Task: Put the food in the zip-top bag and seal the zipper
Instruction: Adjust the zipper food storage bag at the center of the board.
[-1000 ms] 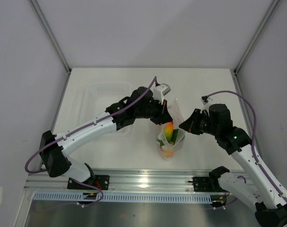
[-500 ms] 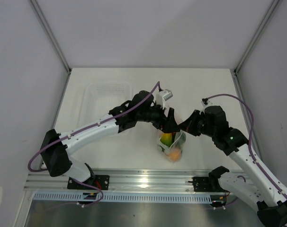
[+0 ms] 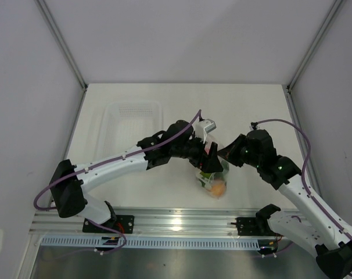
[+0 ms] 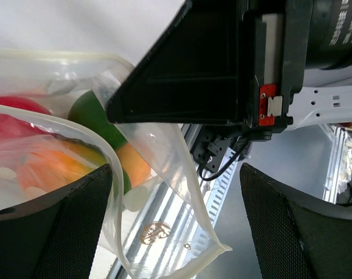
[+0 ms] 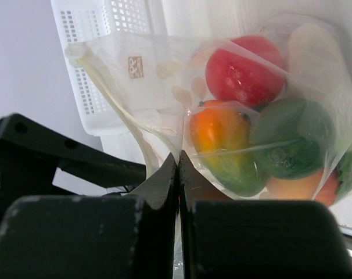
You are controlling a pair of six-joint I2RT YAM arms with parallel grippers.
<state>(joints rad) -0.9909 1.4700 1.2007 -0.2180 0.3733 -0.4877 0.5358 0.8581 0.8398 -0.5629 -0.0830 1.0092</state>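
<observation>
- The right jaws are pressed together, pinching the rim of the zip-top bag. The zipper, a thicker clear strip, runs from the bag's upper-left corner down into that pinch.
- The left jaws are spread wide. Their dark mesh-textured pads sit in the lower corners of the left wrist view, and a loose flap of bag film hangs unclamped between them.
- The black, angular body of the right jaws fills the upper middle of the left wrist view, close against the bag's mouth.
- The food is inside the bag, most of it smooth, glossy and rounded: a red piece, a yellow-red mango, a green piece and an orange peach. The film over it is crinkly and transparent.
- In the top view the bag is in the lower centre of the frame, just below where the two wrists meet.
- A white perforated tray lies in the upper left, well apart from the bag and behind the left arm.
- The tabletop is matte white. A ribbed metal rail runs along its lower edge.
</observation>
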